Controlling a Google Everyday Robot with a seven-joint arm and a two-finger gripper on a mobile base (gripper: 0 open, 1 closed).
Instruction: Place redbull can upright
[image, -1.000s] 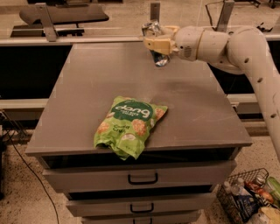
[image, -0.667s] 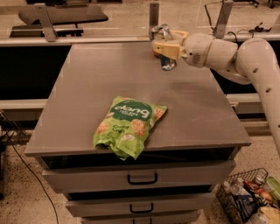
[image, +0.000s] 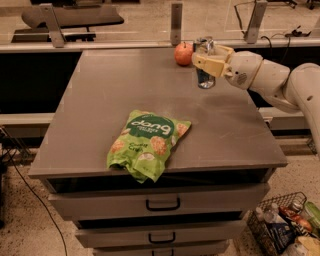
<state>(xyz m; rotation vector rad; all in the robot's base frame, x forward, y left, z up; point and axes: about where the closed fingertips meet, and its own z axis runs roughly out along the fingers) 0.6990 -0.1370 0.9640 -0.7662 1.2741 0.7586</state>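
Redbull can (image: 205, 80): upright over the far right part of the table, clasped by the gripper.

Table (image: 105, 110): grey and flat-topped, fills most of the view. Carries stacked drawers (image: 100, 207) at the front, the top one with a dark handle (image: 162, 204). Backs onto a pale rail (image: 100, 46) with upright posts (image: 176, 22) rising from it.

Arm (image: 272, 80): white and thick, enters from the right edge of the view. Reaches across the table's far right corner and ends in the gripper.

Bag (image: 149, 145): green snack bag with white lettering, lies flat near the front of the table, a little off centre on the side away from the arm. Pokes its lower end just past the front edge. Sits well apart from the can.

Basket (image: 260, 227): wire, stands on the floor at the lower right, beside the drawers. Holds bottles and packets.

Gripper (image: 205, 61): hangs above the table's far right part, wrist toward the arm's side. Has tan fingers (image: 216, 64) closed across the can's upper part, pinching it.

Can, closer: silver with blue, slim and tall. Shows its top above the fingers and its lower half below them. Cannot tell whether its base is touching the tabletop or clear of it.

Apple (image: 183, 53): red, rests at the far edge of the table, just beside the can and the finger ends, on the side away from the arm. Cannot tell whether touching either.
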